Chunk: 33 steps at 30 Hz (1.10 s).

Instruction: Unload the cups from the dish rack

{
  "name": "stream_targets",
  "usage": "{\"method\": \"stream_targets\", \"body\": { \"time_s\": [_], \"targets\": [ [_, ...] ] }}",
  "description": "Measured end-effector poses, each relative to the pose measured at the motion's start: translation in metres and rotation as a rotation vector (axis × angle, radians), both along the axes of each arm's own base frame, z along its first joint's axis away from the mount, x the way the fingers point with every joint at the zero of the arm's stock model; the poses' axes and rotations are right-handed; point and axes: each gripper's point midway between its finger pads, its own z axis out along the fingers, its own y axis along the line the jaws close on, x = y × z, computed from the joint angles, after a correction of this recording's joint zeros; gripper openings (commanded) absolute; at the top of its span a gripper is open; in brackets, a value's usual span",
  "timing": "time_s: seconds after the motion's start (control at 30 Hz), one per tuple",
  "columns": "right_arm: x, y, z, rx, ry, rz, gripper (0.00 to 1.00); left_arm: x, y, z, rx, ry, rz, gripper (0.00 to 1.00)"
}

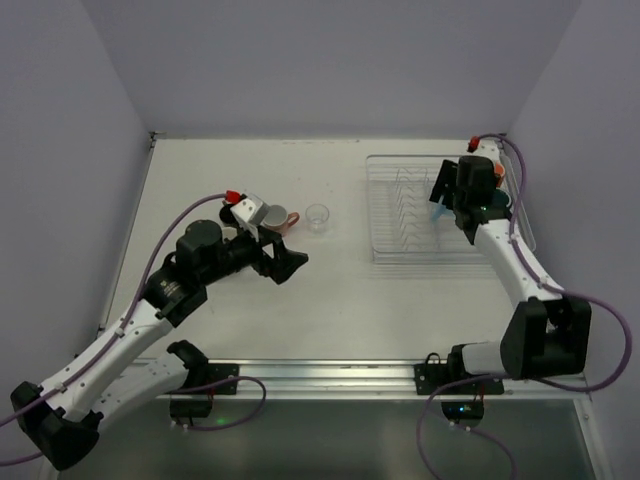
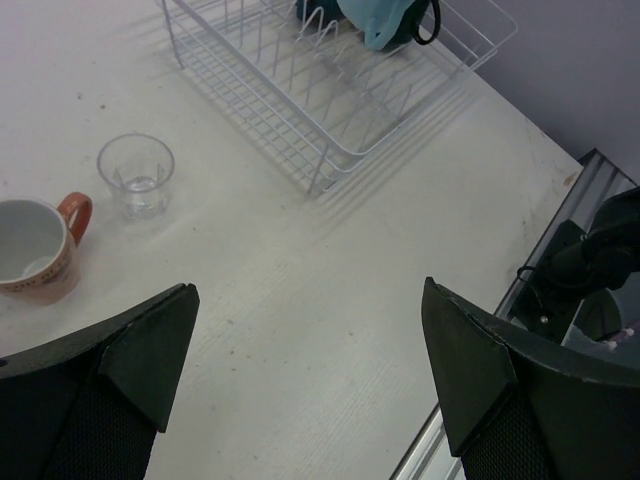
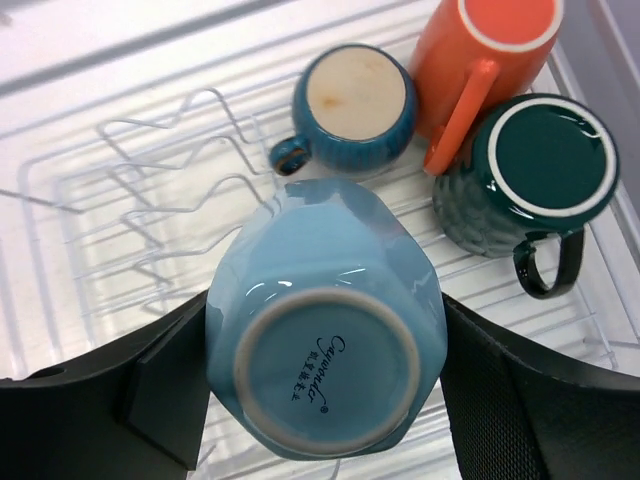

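The white wire dish rack (image 1: 400, 215) stands at the back right; it also shows in the left wrist view (image 2: 300, 95) and the right wrist view (image 3: 150, 200). My right gripper (image 3: 325, 345) is shut on an upside-down light blue cup (image 3: 325, 320) over the rack, seen from above (image 1: 438, 212). Upside down in the rack beyond it are a dark blue mug (image 3: 355, 105), an orange mug (image 3: 485, 60) and a dark teal mug (image 3: 525, 170). A salmon-pink mug (image 2: 35, 250) and a clear glass tumbler (image 2: 137, 175) stand upright on the table left of the rack. My left gripper (image 2: 310, 370) is open and empty near them.
The pink mug (image 1: 283, 219) and tumbler (image 1: 318, 216) stand just beyond my left gripper (image 1: 288, 262). The table's near edge with its metal rail (image 1: 330, 375) runs in front of both arm bases. Grey walls close the table on three sides.
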Motion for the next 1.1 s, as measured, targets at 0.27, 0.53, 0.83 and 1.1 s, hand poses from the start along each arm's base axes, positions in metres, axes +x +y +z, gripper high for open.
{"method": "stream_targets", "body": {
  "time_s": [0.27,0.53,0.83,1.1],
  "targets": [
    [-0.063,0.062,0.09,0.176,-0.309,0.198,0.37,0.005,-0.034,-0.001,-0.112,0.115,-0.081,1.0],
    [-0.114,0.158,0.103,0.63,-0.428,0.568,0.37,0.022,-0.075,-0.001,-0.275,0.248,-0.139,1.0],
    [-0.162,0.219,0.072,0.947,-0.285,0.79,0.38,0.019,-0.117,-0.008,-0.366,0.321,-0.217,0.97],
    [-0.172,0.235,0.069,1.068,-0.284,0.854,0.42,0.014,-0.135,-0.01,-0.396,0.334,-0.245,0.57]
  ]
}}
